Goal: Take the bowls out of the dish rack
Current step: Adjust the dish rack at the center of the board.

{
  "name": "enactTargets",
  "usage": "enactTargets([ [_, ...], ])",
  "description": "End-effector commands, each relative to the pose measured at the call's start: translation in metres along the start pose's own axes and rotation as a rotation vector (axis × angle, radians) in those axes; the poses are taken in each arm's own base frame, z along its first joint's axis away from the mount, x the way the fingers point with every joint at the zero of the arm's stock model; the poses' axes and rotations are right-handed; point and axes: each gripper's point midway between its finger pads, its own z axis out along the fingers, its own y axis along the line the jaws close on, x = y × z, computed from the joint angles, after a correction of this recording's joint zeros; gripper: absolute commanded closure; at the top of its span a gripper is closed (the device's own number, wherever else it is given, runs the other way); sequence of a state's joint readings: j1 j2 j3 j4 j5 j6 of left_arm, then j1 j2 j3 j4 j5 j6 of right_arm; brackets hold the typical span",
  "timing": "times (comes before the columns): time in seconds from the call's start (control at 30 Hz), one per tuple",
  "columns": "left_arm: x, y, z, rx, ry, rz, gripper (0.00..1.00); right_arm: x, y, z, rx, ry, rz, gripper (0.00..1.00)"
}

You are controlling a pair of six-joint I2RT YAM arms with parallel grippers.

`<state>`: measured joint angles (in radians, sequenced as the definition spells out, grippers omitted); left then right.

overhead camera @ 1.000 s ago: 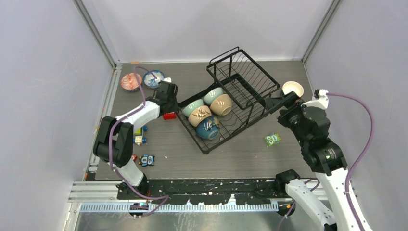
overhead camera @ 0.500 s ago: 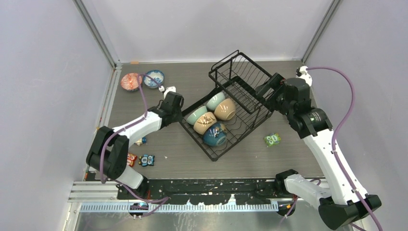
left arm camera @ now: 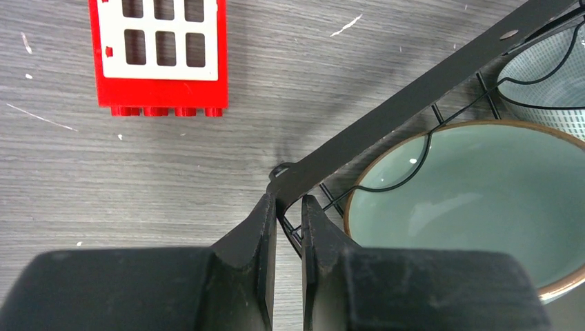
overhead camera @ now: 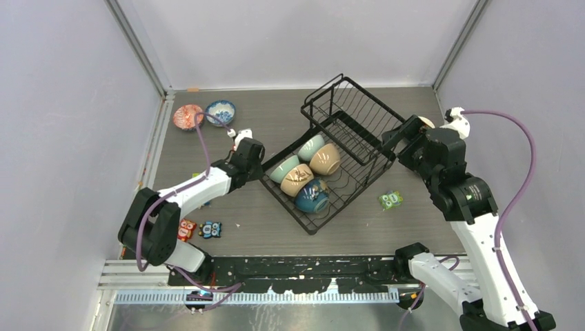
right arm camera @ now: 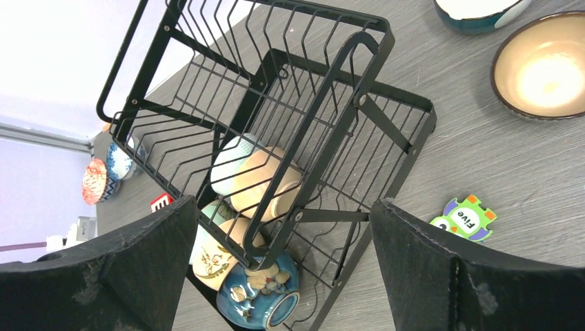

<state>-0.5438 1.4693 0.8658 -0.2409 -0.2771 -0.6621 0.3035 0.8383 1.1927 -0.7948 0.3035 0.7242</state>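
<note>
Over at ten o'clock on the table (overhead camera: 269,103), a red bowl (overhead camera: 187,116) and a blue-and-white bowl (overhead camera: 221,112) sit side by side, outside the rack. The left gripper (left arm camera: 288,203) is pinched tight on the corner of the dish rack (left arm camera: 428,88) at the rack's nine o'clock, and a red block (left arm camera: 163,52) lies close by. The rack sits mid-table, its tray holding a pale green bowl (overhead camera: 284,167), a tan bowl (overhead camera: 324,158) and a dark blue bowl (overhead camera: 312,195) among others. At the rack's three o'clock the right gripper (right arm camera: 283,205) hangs with fingers spread wide and holds nothing, near a brown-rimmed bowl (right arm camera: 545,65).

Left wrist view crops the red block (left arm camera: 164,55) at 12 o'clock; right gripper (overhead camera: 405,138) hides most of a cream bowl (overhead camera: 428,122).
</note>
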Motion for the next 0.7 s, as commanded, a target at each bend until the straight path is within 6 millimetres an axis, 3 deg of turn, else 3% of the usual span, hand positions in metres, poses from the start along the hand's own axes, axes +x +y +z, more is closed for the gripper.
enactTargets([
  [0.0, -0.009, -0.031, -0.024, 0.159, -0.046, -0.02, 1.0, 0.002, 0.008, 0.016, -0.016, 0.006, 0.021, 0.02],
  [0.2, 0.003, -0.031, -0.032, 0.176, -0.038, -0.019, 1.0, 0.009, 0.012, 0.042, 0.009, 0.046, 0.04, 0.01],
  [0.47, 0.022, -0.034, -0.033, 0.187, -0.023, -0.032, 1.0, 0.019, 0.003, 0.061, 0.039, 0.071, 0.039, 0.02],
  [0.67, 0.027, -0.038, -0.031, 0.193, -0.031, -0.04, 1.0, 0.02, 0.01, 0.08, 0.024, 0.098, 0.007, 0.04],
])
